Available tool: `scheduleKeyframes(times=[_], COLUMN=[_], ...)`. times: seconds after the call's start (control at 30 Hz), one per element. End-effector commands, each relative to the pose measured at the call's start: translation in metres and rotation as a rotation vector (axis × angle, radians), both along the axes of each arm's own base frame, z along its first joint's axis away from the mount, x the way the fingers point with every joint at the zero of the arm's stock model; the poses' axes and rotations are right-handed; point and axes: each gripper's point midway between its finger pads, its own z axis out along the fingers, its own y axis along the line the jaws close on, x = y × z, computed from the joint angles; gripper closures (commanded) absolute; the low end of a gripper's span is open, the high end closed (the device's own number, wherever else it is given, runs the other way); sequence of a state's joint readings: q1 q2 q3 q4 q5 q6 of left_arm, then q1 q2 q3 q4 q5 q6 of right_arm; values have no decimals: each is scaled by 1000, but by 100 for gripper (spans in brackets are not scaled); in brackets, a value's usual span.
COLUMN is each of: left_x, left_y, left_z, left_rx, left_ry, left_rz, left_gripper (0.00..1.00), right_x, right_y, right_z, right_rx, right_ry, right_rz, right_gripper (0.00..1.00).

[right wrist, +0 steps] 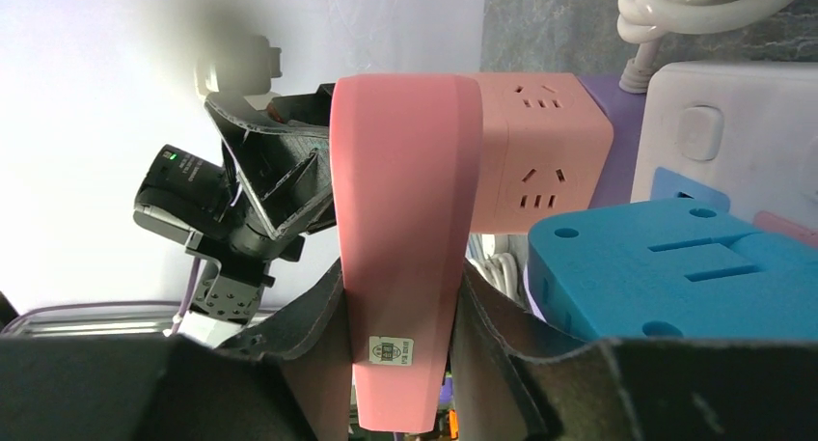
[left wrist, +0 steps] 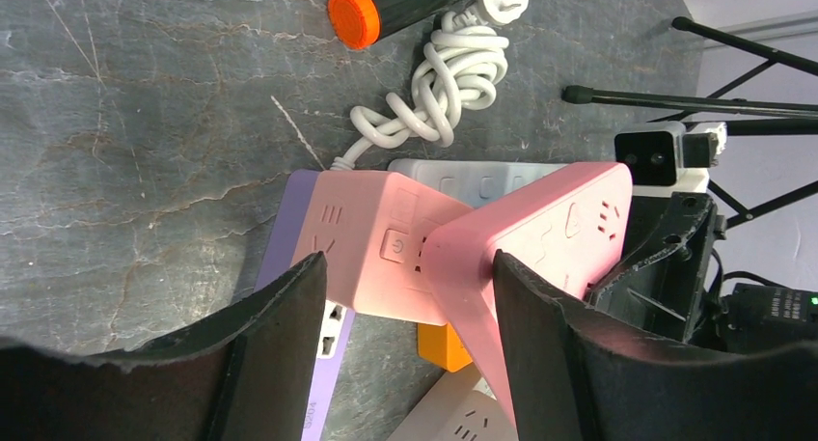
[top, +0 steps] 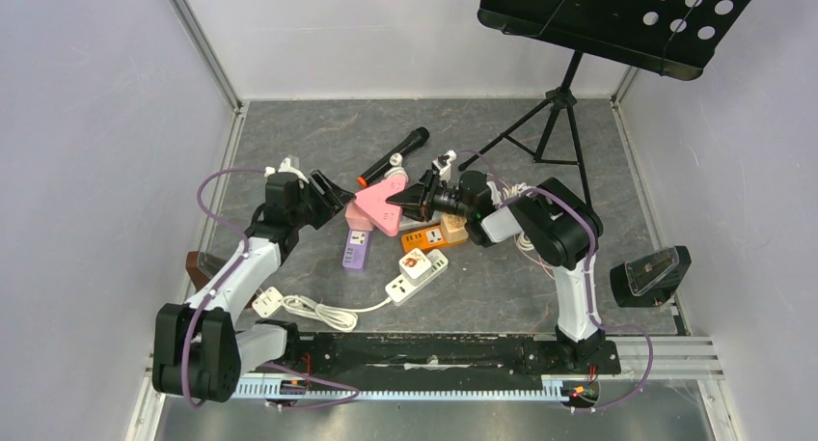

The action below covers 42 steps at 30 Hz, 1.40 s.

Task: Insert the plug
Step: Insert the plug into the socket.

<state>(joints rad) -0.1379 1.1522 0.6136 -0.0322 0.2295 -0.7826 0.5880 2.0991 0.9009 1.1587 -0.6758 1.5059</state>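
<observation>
**Right arm pinches the pink strip; the plug lies loose on the slab**

The right gripper (right wrist: 400, 301) has its fingers clamped narrow on the flanks of a triangular pink plastic power strip (right wrist: 405, 161). The strip is tilted over the other blocks, with its free end pointing to 9 o'clock in the top view. At that end the left gripper (left wrist: 407, 267) stands with its fingers spread wide, one on either side. I cannot tell whether they touch it.

Under the strip sits a pile of socket blocks:
- a pink cube-shaped block (left wrist: 371, 238)
- a lilac strip (top: 356, 248)
- an orange block (top: 429, 236)
- a white strip (top: 418, 275) at the pile's 5 o'clock

The white plug (top: 267, 301) lies at 7 o'clock from the pile, well apart from both grippers. It is on a looped white cable (top: 333, 313) that runs to the white strip. A black microphone with an orange end (top: 394, 157) lies at the pile's 12 o'clock.

The surface is a dark grey marbled slab (top: 289, 132), boxed in by plain white walls (top: 96, 123). A black perforated music stand (top: 617, 16) rises on its tripod at 1 o'clock.
</observation>
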Motion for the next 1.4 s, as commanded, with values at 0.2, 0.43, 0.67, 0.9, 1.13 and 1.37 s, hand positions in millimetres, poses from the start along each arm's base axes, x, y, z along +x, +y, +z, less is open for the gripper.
scheduleKeyframes(times=[0.2, 0.43, 0.67, 0.9, 1.13, 1.37], left_x=[-33, -49, -60, -43, -40, -33], left_y=[-7, -1, 3, 3, 2, 2], left_z=[-63, -91, -110, -83, -77, -51], left_rx=[86, 84, 94, 110, 109, 102], left_ry=[177, 258, 303, 239, 227, 174], left_rz=[-24, 14, 30, 29, 27, 30], left_gripper=[32, 54, 69, 67, 67, 65], right_x=[2, -1, 0, 26, 28, 12], right_y=[-3, -16, -21, -8, -6, -16], right_z=[-46, -79, -90, -37, 7, 24], right_rx=[-272, -412, -472, -416, -344, -322], right_ry=[28, 105, 137, -11, -141, -193], right_rz=[7, -13, -34, -60, -66, -60], right_gripper=[100, 100, 99, 50, 29, 22])
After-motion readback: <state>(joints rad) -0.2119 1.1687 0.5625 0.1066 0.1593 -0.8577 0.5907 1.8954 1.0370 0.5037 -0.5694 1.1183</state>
